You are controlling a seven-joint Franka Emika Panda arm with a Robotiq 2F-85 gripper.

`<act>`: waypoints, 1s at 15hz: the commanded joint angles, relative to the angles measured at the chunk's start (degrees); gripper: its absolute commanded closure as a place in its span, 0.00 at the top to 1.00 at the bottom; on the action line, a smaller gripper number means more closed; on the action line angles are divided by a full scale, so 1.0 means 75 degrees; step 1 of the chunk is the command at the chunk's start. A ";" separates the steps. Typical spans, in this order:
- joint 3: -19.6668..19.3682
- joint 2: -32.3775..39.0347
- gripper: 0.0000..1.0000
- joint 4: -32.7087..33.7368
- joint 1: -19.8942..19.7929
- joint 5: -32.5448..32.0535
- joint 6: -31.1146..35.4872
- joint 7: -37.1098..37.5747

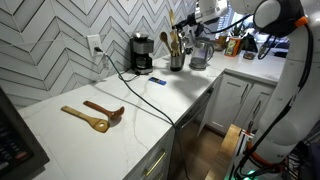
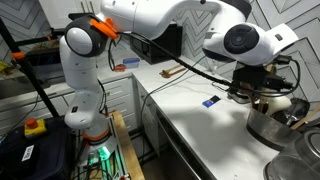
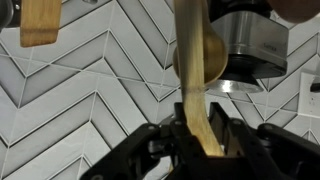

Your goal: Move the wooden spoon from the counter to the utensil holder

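Wooden spoon [image 3: 198, 62] is pinched by its handle in my gripper [image 3: 205, 142], bowl toward 12 o'clock in the wrist view; I hold it high, I think, to clear the utensil holder [image 1: 177, 62].

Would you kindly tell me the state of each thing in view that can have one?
pale spoon: gripped, off the counter.
gripper: shut on the pale spoon.
holder: upright, utensils inside.
orange spoon: lying on the counter.
dark utensil: lying on the counter.
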 commanded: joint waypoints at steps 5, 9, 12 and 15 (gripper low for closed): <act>0.0074 0.0533 0.07 0.0219 -0.0393 0.0949 -0.0071 -0.0814; 0.0068 0.0656 0.07 0.0155 -0.0400 0.1294 -0.0057 -0.1043; 0.0047 0.0709 0.55 0.0125 -0.0383 0.1290 -0.0040 -0.1046; 0.0040 0.0685 0.69 0.0135 -0.0410 0.1278 -0.0112 -0.1031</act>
